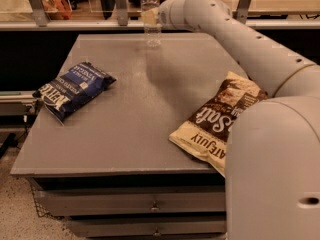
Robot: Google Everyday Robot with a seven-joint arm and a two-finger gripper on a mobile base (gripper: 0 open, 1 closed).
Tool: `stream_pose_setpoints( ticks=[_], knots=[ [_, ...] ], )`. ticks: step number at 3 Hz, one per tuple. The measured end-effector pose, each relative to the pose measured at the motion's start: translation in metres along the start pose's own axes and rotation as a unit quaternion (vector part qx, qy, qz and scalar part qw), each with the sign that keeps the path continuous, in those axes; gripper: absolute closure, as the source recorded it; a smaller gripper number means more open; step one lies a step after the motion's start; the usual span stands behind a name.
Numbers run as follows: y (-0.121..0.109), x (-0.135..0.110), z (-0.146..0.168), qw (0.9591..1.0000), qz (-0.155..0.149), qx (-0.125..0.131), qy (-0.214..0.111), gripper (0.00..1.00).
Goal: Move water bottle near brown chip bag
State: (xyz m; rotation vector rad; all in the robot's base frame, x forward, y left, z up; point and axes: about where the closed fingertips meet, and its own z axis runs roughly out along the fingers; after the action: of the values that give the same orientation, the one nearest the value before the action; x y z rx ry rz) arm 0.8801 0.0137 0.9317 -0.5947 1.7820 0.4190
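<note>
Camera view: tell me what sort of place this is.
Probably a robot test area in an office or lab: a grey drawer table holds a blue chip bag, brown chip bag and water bottle, with a counter behind. The gripper is at the bottle.

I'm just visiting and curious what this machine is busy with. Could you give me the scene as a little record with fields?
Surface: grey table
Water bottle: upright at the table's far edge, white cap on
Gripper: at the far edge, against the bottle's middle, on its right side in the camera view
Brown chip bag: lying flat at the near right, partly hidden by the robot's arm
Blue chip bag: lying flat on the left side
Bottle to brown bag: well apart, not yet near each other
</note>
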Motion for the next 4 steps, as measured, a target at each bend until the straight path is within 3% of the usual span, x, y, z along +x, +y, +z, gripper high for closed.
stream_pose_setpoints(
  ticks=[1,2,3,4],
  knots=[
    [-0.024,-0.001,-0.059,0.9998,0.016,0.003,-0.014,1.00],
    [-0.046,0.012,-0.123,0.9990,0.034,0.021,-0.019,1.00],
    [-0.065,0.042,-0.201,0.9973,0.049,0.052,-0.018,1.00],
    [-0.069,0.056,-0.248,0.9967,0.048,0.065,-0.013,1.00]
  ],
)
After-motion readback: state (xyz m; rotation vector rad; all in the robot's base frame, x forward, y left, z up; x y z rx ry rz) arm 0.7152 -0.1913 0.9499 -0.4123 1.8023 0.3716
